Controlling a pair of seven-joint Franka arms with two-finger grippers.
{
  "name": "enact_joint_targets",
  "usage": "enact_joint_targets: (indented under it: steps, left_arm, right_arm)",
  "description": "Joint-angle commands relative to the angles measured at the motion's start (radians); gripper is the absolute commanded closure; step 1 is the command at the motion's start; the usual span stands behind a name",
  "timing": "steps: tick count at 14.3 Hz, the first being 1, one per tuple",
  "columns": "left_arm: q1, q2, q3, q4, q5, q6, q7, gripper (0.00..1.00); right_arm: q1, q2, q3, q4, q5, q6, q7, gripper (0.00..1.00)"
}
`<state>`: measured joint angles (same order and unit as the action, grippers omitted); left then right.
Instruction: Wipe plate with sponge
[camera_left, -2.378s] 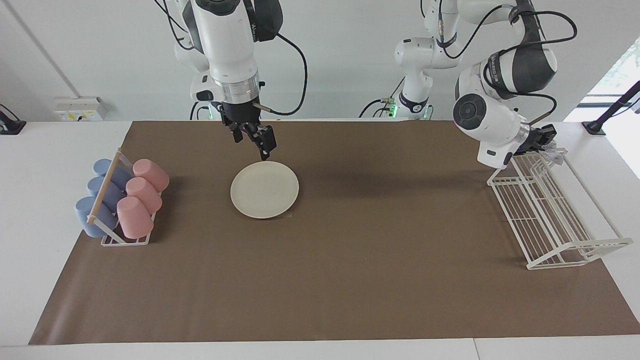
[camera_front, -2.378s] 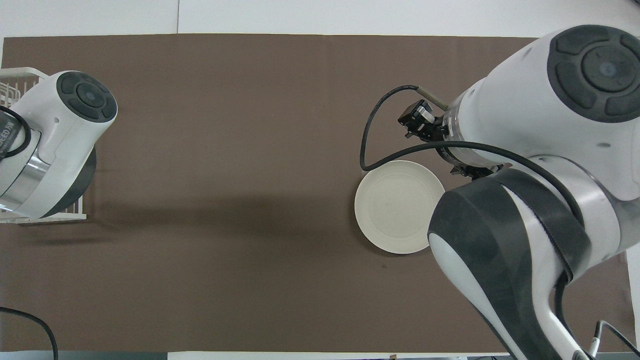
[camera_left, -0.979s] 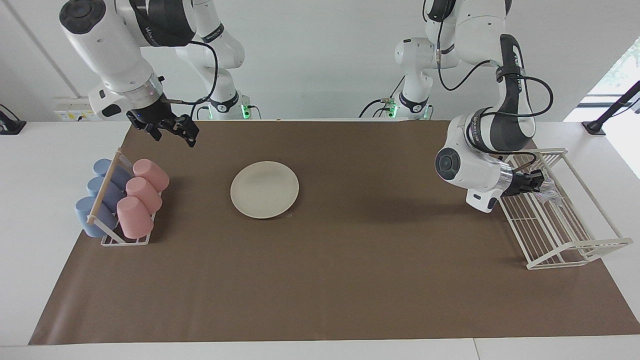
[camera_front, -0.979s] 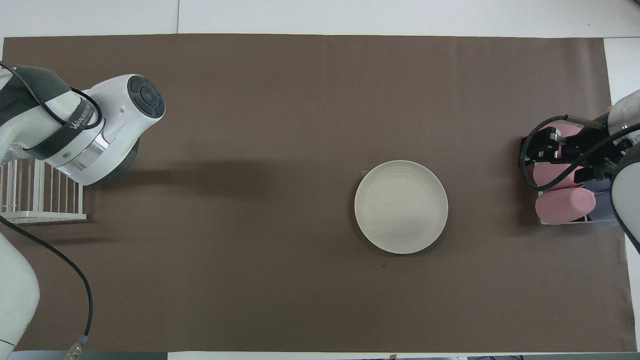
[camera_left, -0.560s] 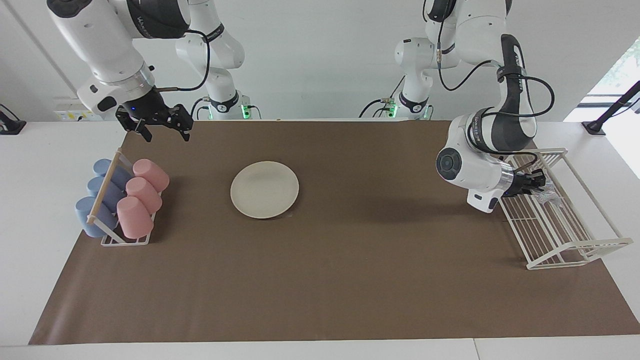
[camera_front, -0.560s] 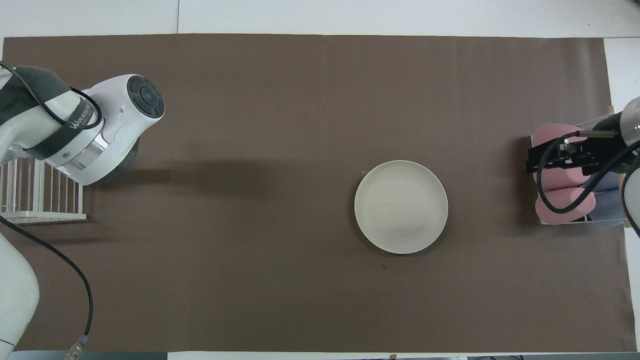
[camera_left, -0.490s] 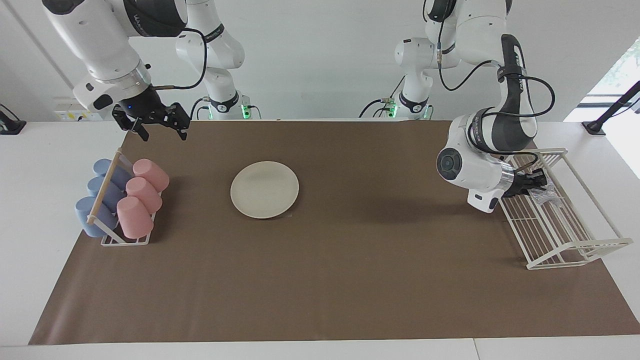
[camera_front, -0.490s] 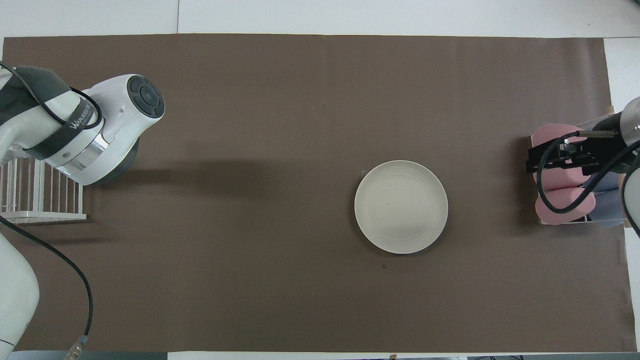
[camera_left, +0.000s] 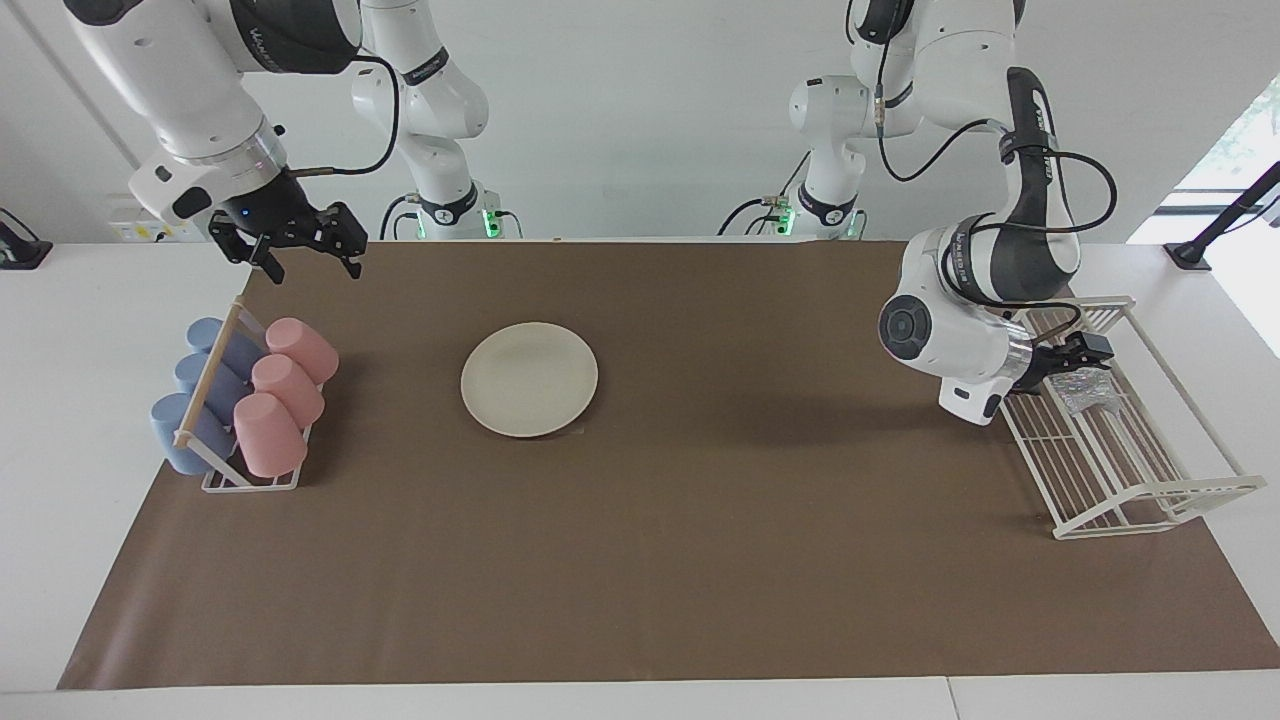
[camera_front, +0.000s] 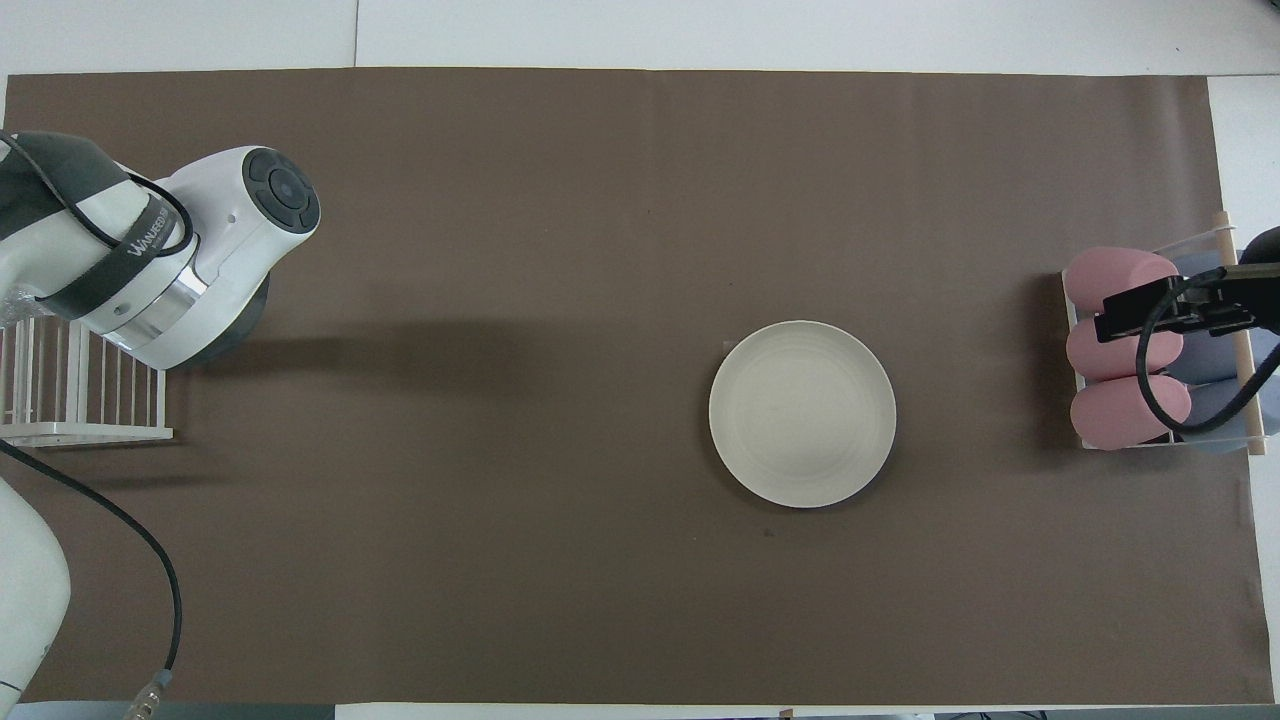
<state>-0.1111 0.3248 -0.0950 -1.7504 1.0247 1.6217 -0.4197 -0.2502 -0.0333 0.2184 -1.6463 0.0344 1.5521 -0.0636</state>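
Observation:
The cream-white plate (camera_left: 529, 378) (camera_front: 802, 413) lies flat on the brown mat, with nothing on it and no gripper near it. The sponge (camera_left: 1083, 388), a small silvery crinkly pad, rests on the wires of the white wire rack (camera_left: 1130, 470) at the left arm's end of the table. My left gripper (camera_left: 1078, 360) hangs just above the sponge, open, with nothing held. In the overhead view the left arm's wrist hides the sponge. My right gripper (camera_left: 308, 260) is open and empty, raised over the cup rack.
A rack of pink and blue cups (camera_left: 245, 400) (camera_front: 1130, 395) lying on their sides stands at the right arm's end. The wire rack (camera_front: 80, 400) slopes down away from the robots. The brown mat (camera_left: 700, 560) covers most of the table.
My left gripper has opened and let the sponge down onto the wire rack. My right gripper has swung away from the plate toward the cup rack.

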Motion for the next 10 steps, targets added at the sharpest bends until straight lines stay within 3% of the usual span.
enact_joint_targets:
  steps: [1, 7, 10]
  left_arm:
    - [0.039, -0.061, 0.001, 0.008, -0.119, 0.036, 0.001, 0.0]
    - [0.08, -0.167, 0.015, 0.048, -0.431, 0.023, 0.001, 0.0]
    - [0.126, -0.257, 0.017, 0.037, -0.618, 0.014, 0.021, 0.0]
  right_arm:
    - [-0.023, -0.011, 0.001, -0.01, -0.005, 0.003, -0.016, 0.0]
    - [-0.021, -0.014, 0.004, -0.015, -0.004, 0.008, -0.016, 0.0]
    - [-0.024, -0.013, 0.003, -0.012, -0.002, 0.009, -0.002, 0.0]
